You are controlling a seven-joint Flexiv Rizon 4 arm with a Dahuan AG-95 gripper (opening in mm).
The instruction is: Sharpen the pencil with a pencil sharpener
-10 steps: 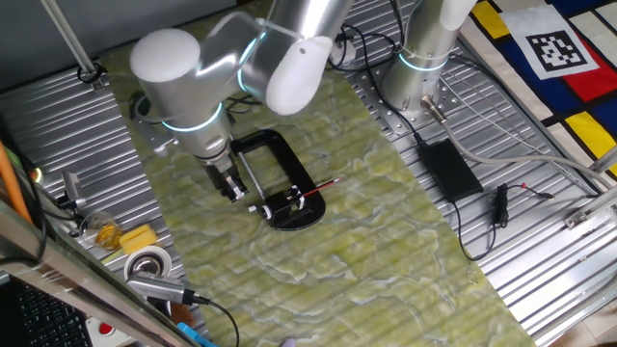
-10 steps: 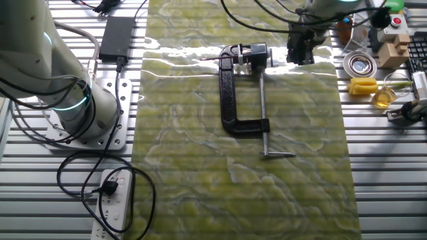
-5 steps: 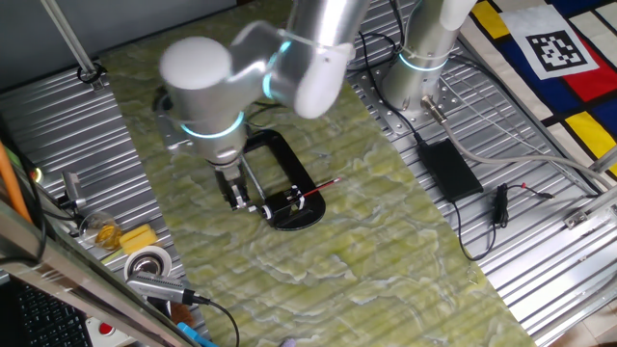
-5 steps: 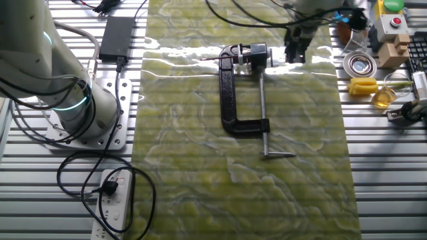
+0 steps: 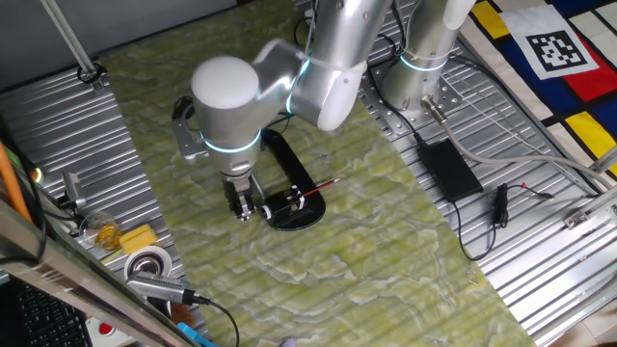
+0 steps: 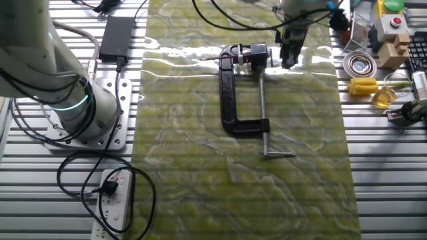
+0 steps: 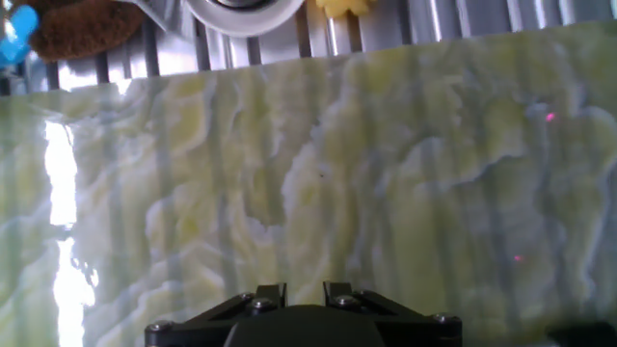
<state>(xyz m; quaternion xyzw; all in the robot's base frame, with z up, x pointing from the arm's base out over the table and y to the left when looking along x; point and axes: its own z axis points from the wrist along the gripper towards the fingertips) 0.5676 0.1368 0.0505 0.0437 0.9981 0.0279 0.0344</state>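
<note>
In one fixed view, your pincer (image 5: pixel 247 206) hangs just beside the pencil sharpener (image 5: pixel 292 204), the pencil (image 5: pixel 321 188) resting in it. From the other side, the fingers look nearly together, holding nothing (hard to confirm). The hand view shows only bench (image 7: pixel 318 173); descend blind and you risk knocking the pencil loose.

Lighting was bright but uneven. Strong white glare lay on the glossy yellow-green marbled mat (image 6: pixel 200 60) and in the hand view. The silver robot arm (image 5: pixel 289 77) showed motion blur; hand view soft.
</note>
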